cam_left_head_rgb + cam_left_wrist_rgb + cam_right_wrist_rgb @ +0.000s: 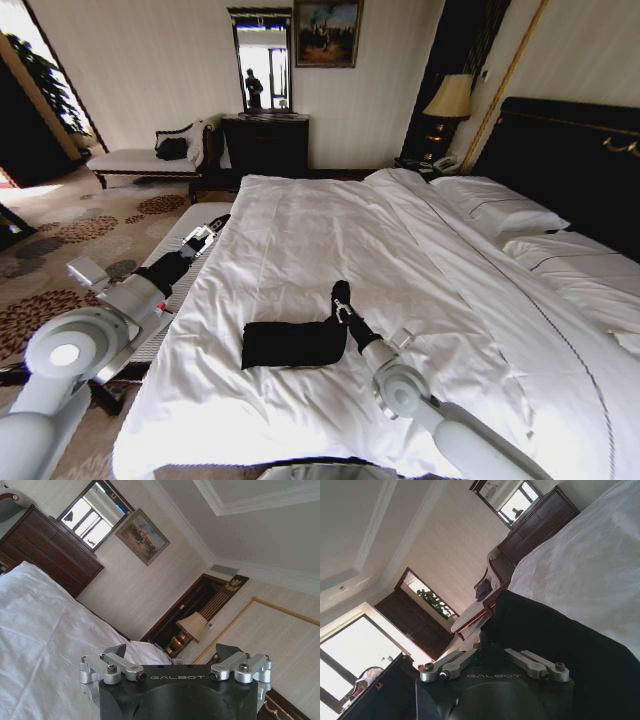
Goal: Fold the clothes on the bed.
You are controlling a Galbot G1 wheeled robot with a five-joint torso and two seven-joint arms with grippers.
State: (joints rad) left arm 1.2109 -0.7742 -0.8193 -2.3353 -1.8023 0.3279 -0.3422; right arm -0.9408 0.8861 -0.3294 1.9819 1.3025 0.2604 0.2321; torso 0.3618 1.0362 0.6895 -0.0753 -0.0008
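Note:
The clothes [290, 343] lie as a black, folded bundle on the white sheet of the bed [330, 230], near its foot. My right gripper [341, 295] stands at the bundle's right end, raised a little above the sheet. In the right wrist view, the right gripper [490, 647] has its jaws drawn together, and the black fabric of the clothes [560, 645] rises straight from them. My left gripper [210, 236] hangs off the bed's left side, above the bench. In its own wrist view the left gripper [171, 652] is open with nothing between its fingers.
A white-cushioned bench [178, 232] runs along the bed's left side. Pillows [500, 208] and a dark headboard [560, 160] are at the right. A dark dresser [265, 142], a chaise [150, 160] and a lamp [450, 97] stand by the far wall.

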